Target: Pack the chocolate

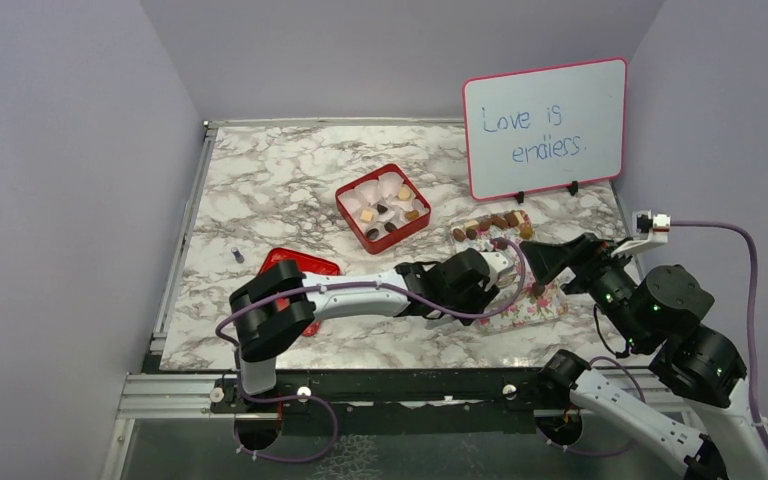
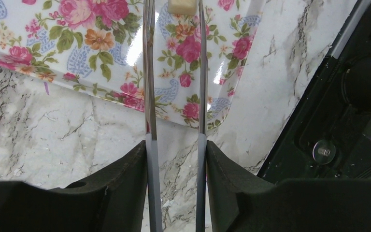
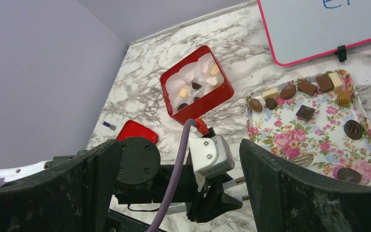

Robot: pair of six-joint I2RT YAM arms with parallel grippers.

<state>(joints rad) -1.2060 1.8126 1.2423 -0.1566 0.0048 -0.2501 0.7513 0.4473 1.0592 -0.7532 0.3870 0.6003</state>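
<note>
Several chocolate pieces [image 1: 490,223] lie along the far edge of a floral tray [image 1: 550,308]; they also show in the right wrist view [image 3: 307,87]. More pieces sit in white paper cups inside a red box [image 1: 348,205]. My left gripper [image 1: 497,274] is shut on thin metal tongs [image 2: 149,72] that reach over the tray [image 2: 77,43]. A cream piece [image 2: 182,6] lies between the tong tips; I cannot tell whether it is pinched. My right gripper [image 1: 546,264] hangs open and empty above the tray, beside the left gripper.
A red lid [image 1: 295,264] lies just beyond the left arm. A small purple thing [image 1: 237,254] lies near the left edge. A whiteboard [image 1: 545,128] stands at the back right. The table's black front rail [image 2: 348,145] runs close to the tray.
</note>
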